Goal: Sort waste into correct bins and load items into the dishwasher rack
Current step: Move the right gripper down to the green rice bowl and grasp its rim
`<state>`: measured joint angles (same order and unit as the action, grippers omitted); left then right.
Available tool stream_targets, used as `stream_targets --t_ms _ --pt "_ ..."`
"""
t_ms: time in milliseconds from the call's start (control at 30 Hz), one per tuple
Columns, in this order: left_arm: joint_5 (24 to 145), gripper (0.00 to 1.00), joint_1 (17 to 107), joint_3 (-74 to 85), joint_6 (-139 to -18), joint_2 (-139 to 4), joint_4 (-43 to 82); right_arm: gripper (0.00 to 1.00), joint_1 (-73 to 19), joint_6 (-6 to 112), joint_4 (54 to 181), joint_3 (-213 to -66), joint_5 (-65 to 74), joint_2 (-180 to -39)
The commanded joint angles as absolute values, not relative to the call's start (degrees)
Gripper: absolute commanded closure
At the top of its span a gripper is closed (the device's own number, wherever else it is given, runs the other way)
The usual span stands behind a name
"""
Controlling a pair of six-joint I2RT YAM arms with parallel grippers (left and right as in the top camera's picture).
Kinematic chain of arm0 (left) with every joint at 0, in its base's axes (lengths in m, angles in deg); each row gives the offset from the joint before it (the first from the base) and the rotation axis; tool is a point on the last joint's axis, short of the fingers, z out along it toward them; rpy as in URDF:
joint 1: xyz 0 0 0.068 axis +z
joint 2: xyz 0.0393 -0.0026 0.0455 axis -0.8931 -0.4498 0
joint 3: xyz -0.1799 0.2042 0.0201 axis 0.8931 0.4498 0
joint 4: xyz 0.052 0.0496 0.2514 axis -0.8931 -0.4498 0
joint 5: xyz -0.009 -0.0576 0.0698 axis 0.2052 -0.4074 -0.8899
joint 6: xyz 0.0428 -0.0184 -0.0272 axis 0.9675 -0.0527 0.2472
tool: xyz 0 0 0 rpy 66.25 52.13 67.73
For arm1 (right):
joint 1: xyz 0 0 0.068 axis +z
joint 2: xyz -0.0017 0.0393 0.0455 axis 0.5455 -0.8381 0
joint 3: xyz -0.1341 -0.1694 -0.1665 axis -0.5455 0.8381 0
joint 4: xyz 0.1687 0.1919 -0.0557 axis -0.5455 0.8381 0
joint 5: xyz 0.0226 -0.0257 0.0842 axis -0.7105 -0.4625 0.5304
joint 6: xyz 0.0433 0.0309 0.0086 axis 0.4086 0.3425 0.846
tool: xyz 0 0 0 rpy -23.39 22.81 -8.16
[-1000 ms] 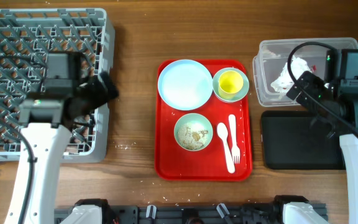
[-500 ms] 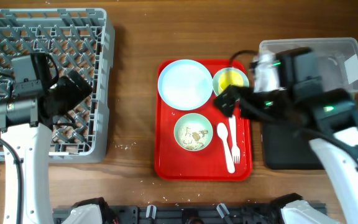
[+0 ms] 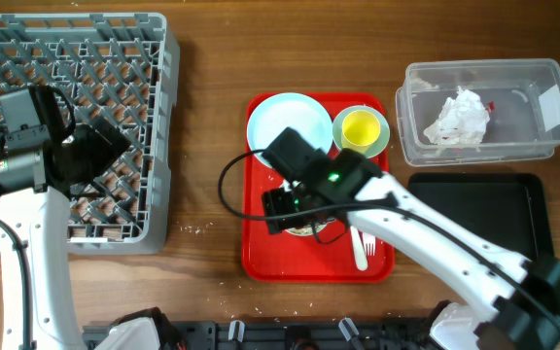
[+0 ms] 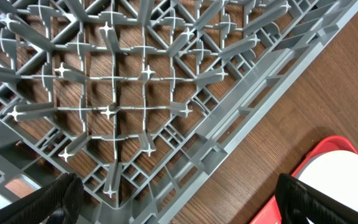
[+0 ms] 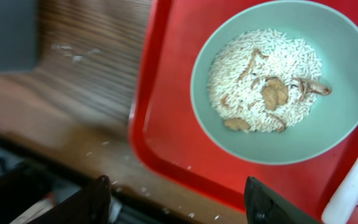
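Observation:
My right gripper (image 3: 285, 204) is open and empty, hovering over the pale blue-green bowl (image 5: 284, 87) of rice and food scraps on the red tray (image 3: 261, 255). In the right wrist view its fingertips (image 5: 182, 205) straddle the tray's front edge. The arm hides most of the bowl from overhead. The plate (image 3: 282, 122), the yellow cup (image 3: 361, 128) on its saucer and the white spoon (image 5: 356, 180) also sit on the tray. Crumpled tissue (image 3: 460, 117) lies in the clear tub (image 3: 542, 73). My left gripper (image 4: 182, 208) is open over the grey rack's (image 3: 66, 58) right corner.
The black tray (image 3: 474, 219) lies in front of the clear tub at the right. A small red piece (image 3: 492, 105) shows beside the tissue in the tub. Rice grains are scattered on the wood (image 3: 197, 228) between rack and red tray.
My right arm has swung left from the clear tub across to the bowl on the red tray. My left arm has drawn back to the left over the rack.

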<state>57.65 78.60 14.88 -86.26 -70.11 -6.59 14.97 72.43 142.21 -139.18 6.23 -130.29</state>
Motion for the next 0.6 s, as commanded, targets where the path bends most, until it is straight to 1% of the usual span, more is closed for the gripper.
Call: stream_targets --t_ms 0,67,133,233,300,433,533,567 --pt "57.6 0.0 78.9 14.2 -86.2 -70.4 -6.6 0.34 16.2 75.2 141.9 -139.0 -2.1 -134.0" --pt "57.6 0.0 78.9 14.2 -86.2 -70.4 -6.6 0.37 16.2 75.2 140.6 -139.0 -2.7 -135.1" --pt "57.6 0.0 78.9 14.2 -86.2 -70.4 -6.6 0.43 16.2 75.1 137.8 -139.0 -2.7 -136.5" --pt "57.6 0.0 78.9 14.2 -86.2 -70.4 -6.6 0.43 16.4 75.0 134.3 -139.0 -3.3 -138.9" --pt "57.6 0.0 78.9 14.2 -86.2 -70.4 -6.6 0.42 16.5 75.0 132.2 -139.0 -3.3 -140.8" --pt "57.6 0.0 78.9 14.2 -86.2 -70.4 -6.6 0.43 16.9 75.1 130.3 -139.0 -4.5 -143.2" --pt "57.6 0.0 78.9 14.2 -86.2 -70.4 -6.6 0.51 18.3 75.2 130.3 -139.0 -8.0 -145.0" --pt "57.6 0.0 78.9 14.2 -86.2 -70.4 -6.6 0.52 18.8 75.2 130.4 -139.0 -9.0 -145.3"
